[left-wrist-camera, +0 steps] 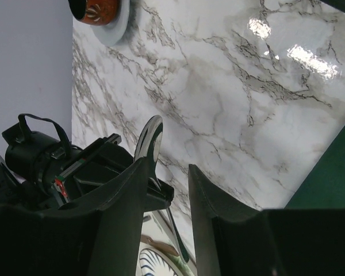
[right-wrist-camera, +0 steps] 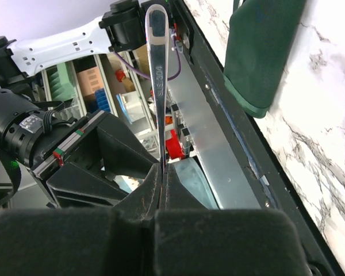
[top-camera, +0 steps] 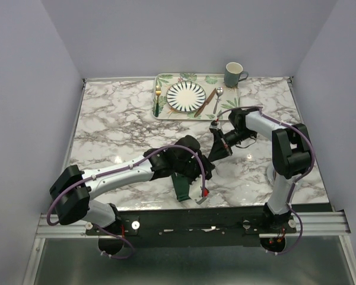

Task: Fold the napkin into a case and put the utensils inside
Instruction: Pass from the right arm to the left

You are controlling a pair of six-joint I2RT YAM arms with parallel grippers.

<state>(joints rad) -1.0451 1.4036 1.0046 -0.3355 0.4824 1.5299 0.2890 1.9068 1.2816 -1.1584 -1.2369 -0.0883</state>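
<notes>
**A:** Where does it all stand?

**B:** The right claw (right-wrist-camera: 163,172) is clamped shut on a silver utensil (right-wrist-camera: 157,69). It pinches the narrow part of the shaft, and the stamped handle sticks out toward the left arm. The working end is a rounded bowl, so it's a spoon. The left claw (left-wrist-camera: 168,167) is about half open and holds nothing. The handle tip shows in the gap between the two fingers.

**A:** And the napkin?

**B:** The napkin (top-camera: 181,187) is folded to a narrow strip near the front edge of the worktop (top-camera: 118,119). It's partly under the left arm, with one end right at the rim. The fork (top-camera: 158,94) and knife (top-camera: 204,102) lie on the tray (top-camera: 156,113), well away from it.

**A:** It looks like a hand-over. What could spoil it?

**B:** Mostly timing, I'd say. If the right claw lets go before the left has a firm hold, the utensil drops onto the marble and may skid off the front. The handle is smooth and tapered, so a grip on the tip alone could let it swing or slip out. If the left claw closes off-centre, it will push the handle sideways and twist it in the right claw's thin pinch.

**A:** Is the napkin at risk?

**B:** Yes. With the left arm so close above it, a low sweep could drag the strip over the rim or pull the folds open, and then there's no pocket to fill.
</notes>
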